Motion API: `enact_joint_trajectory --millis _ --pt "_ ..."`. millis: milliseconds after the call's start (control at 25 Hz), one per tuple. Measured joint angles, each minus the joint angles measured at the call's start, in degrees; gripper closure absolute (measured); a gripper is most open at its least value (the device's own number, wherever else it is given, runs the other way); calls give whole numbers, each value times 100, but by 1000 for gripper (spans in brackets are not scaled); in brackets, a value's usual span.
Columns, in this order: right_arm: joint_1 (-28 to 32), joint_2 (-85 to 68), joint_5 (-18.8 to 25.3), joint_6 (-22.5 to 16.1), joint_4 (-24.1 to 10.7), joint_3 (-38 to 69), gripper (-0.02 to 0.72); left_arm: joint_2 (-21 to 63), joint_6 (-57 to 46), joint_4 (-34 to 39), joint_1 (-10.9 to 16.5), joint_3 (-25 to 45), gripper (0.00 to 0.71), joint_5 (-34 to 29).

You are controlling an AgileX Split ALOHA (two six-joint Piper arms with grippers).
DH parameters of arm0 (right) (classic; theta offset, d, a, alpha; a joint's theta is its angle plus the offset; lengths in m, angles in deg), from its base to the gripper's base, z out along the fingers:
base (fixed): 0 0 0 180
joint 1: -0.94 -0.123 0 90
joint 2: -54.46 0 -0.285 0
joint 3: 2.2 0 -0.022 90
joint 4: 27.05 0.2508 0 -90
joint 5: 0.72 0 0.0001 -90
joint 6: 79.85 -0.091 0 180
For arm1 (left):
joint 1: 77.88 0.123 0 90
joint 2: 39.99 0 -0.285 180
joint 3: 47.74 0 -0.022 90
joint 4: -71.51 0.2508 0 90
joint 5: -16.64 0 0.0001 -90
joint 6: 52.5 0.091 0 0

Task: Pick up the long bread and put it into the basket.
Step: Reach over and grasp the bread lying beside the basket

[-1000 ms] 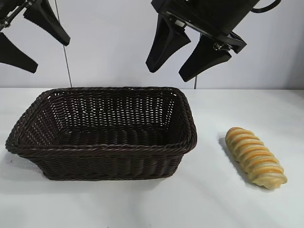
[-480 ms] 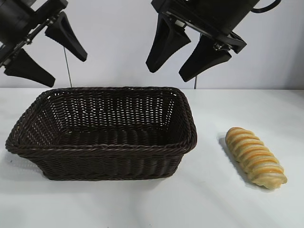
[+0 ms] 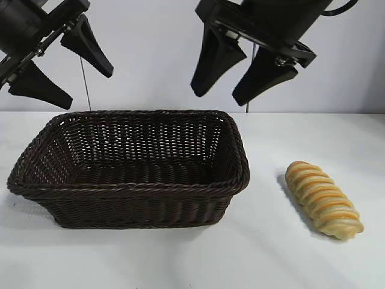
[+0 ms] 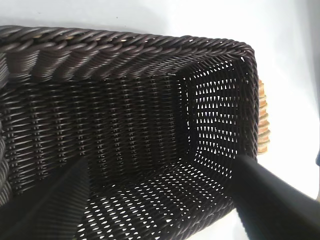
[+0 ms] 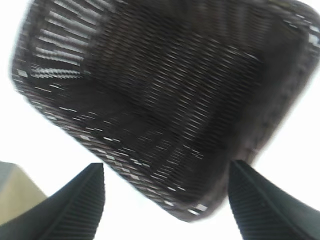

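Note:
The long bread [image 3: 323, 199], golden-tan with twisted orange-brown ridges, lies on the white table to the right of the basket; a sliver of it shows past the basket's end wall in the left wrist view [image 4: 263, 119]. The basket [image 3: 129, 190], dark brown wicker, stands left of centre and is empty; it fills the left wrist view [image 4: 125, 55] and the right wrist view [image 5: 165, 90]. My left gripper [image 3: 90, 91] hangs open and empty high above the basket's left end. My right gripper [image 3: 217, 100] hangs open and empty high above the basket's right end, left of and above the bread.
The white table [image 3: 301, 265] runs to a pale back wall. A thin dark seam runs down the wall behind the basket at the left. Bare table lies around the bread and in front of the basket.
The left gripper has come into view from the upper left, moving right and down toward the basket. The right gripper has shifted slightly right. Bread and basket have not moved.

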Motion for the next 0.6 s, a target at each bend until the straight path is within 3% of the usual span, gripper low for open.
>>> enact_joint_trajectory --millis 120,400,600 --pt "358 0 205 -67 -247 0 199 0 0 0 0 0 144 0" --pt "937 0 531 -106 -360 0 199 0 0 0 0 0 144 0" --pt "941 17 586 -525 -902 0 199 0 6 0 0 0 144 -5"
